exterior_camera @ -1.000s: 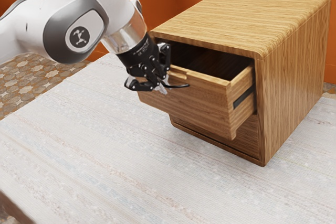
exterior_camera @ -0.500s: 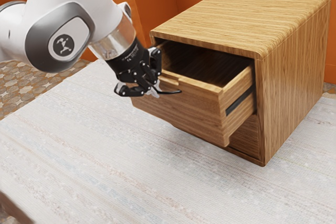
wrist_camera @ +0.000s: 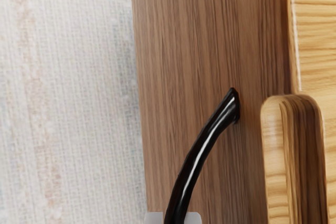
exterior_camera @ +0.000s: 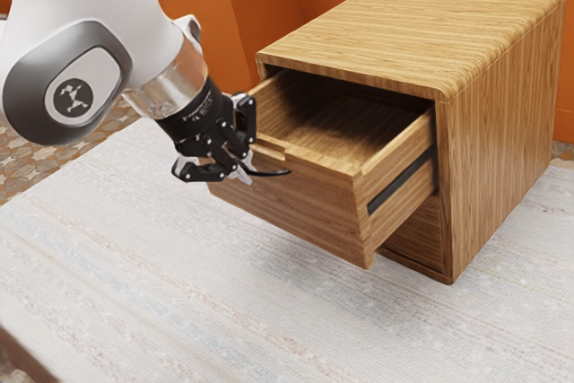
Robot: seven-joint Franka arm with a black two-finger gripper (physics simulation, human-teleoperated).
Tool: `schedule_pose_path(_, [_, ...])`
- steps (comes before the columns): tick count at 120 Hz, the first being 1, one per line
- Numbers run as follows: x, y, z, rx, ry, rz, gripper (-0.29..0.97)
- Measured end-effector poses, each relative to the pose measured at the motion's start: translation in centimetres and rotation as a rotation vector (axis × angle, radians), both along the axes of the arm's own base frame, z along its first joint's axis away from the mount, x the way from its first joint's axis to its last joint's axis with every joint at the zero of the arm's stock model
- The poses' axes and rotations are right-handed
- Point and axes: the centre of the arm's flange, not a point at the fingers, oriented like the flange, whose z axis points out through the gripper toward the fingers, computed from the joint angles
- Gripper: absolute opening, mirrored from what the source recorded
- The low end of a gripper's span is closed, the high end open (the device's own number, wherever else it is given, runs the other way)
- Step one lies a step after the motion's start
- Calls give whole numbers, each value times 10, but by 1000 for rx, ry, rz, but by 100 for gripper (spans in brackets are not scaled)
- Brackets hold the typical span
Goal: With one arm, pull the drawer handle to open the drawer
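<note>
The gripper [exterior_camera: 235,170] clamps the black drawer handle [wrist_camera: 198,158]; the drawer [exterior_camera: 341,145] stands well out of the wooden cabinet [exterior_camera: 484,87]. The pulling step is still under way: any further draw should run straight outward.

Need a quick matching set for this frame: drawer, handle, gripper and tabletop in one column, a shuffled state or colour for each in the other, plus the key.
Things
1. drawer
2. handle
3. gripper
4. tabletop

States and colours
a. black, curved bar
b. pale, woven look
c. pulled partway out of the cabinet
d. shut on the handle at the drawer front

Pairs: 1-c, 2-a, 3-d, 4-b
</note>
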Motion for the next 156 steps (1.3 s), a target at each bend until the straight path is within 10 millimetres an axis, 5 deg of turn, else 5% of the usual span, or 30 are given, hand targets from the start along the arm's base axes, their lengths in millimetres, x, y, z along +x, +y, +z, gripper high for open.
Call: schedule_pose_path(156, [-85, 3, -2, 15, -23, 6, -10])
